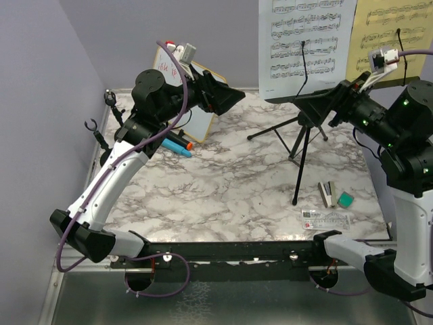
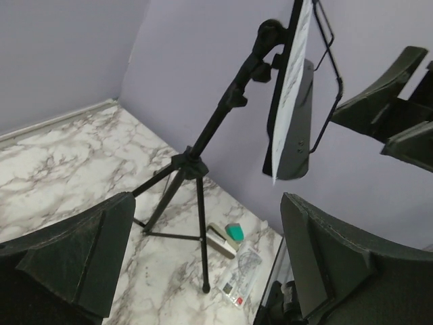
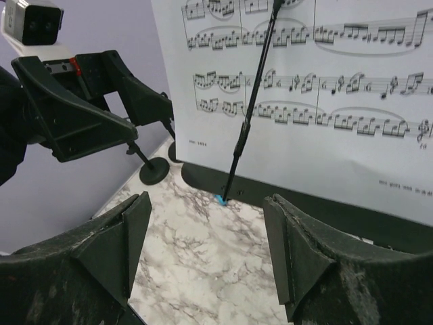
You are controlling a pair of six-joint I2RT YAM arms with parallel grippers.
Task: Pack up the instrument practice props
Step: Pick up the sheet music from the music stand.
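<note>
Up on the music stand (image 1: pixel 306 105), white sheet music (image 1: pixel 308 40) is propped, and the left gripper (image 2: pixel 208 206) and right gripper (image 3: pixel 206 203) are both held open, empty.

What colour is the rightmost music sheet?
Yellow. The rightmost music sheet stands beside the white sheet; it shows best in the top external view.
</note>
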